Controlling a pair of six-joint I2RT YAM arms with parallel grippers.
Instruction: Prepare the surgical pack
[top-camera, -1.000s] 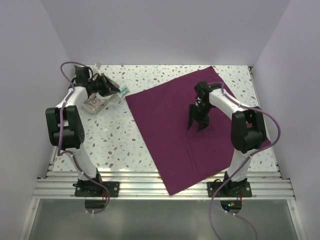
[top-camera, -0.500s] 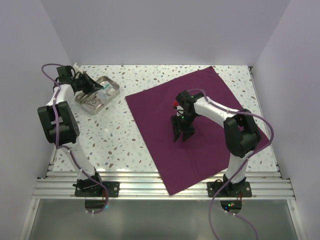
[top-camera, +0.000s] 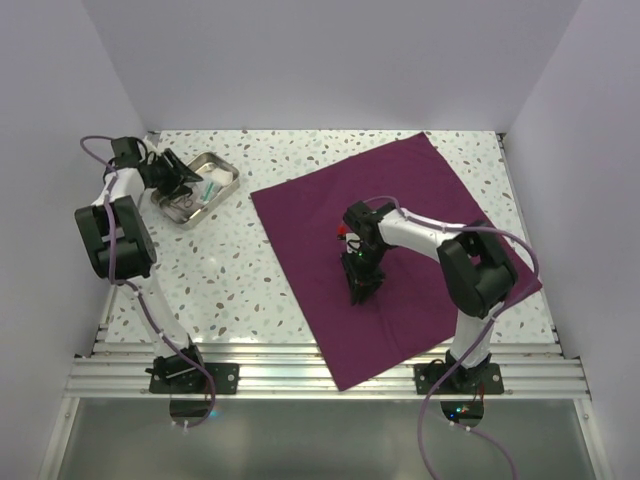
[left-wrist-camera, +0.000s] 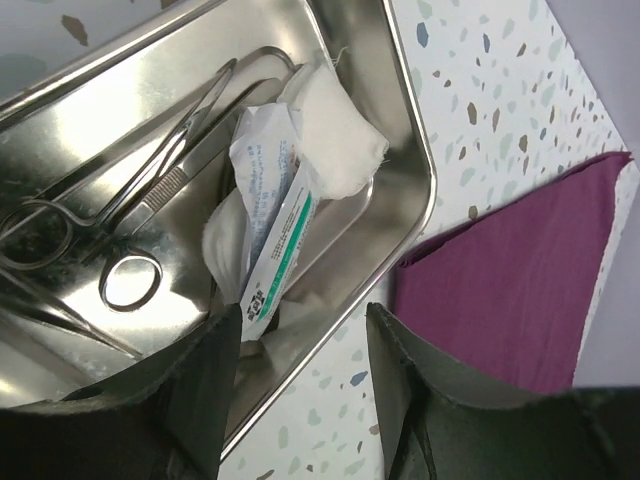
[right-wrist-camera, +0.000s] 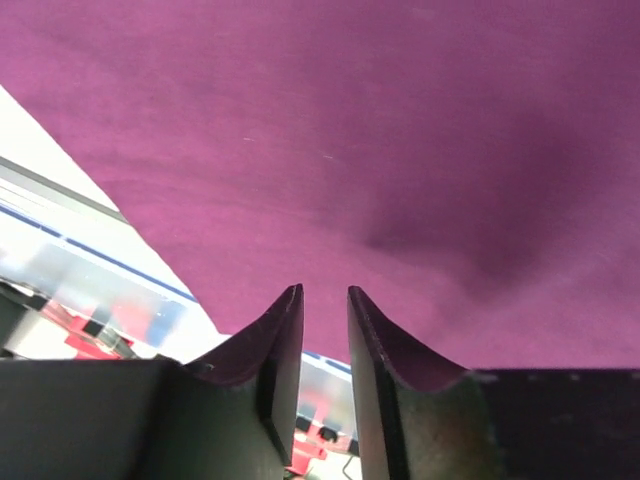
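Observation:
The surgical pack (top-camera: 420, 200) is a deep purple cloth lying flat as a wide sheet on the right half of the table; a corner of the cloth (left-wrist-camera: 500, 280) shows in the left wrist view. My right gripper (top-camera: 362, 293) points down onto its near-left part. Its jaws (right-wrist-camera: 323, 295) stand a narrow gap apart with nothing between them, cloth (right-wrist-camera: 380, 120) right below. My left gripper (top-camera: 178, 185) is open at the far left. Its fingers (left-wrist-camera: 305, 320) hover above the inside of a steel tray (left-wrist-camera: 150, 80) without clamping it.
The tray (top-camera: 190, 212) rests on the speckled table (top-camera: 230, 270) at the far left. It holds scissors (left-wrist-camera: 130, 285), white gauze (left-wrist-camera: 335, 130) and a sealed packet (left-wrist-camera: 280, 245). Walls close in on the left, back and right. A metal rail (top-camera: 300, 375) runs along the near edge.
My left gripper carried the sealed packet leftward, let it go into the tray and opened. My right gripper moved toward the near left over the cloth, dropped lower, and its jaws narrowed.

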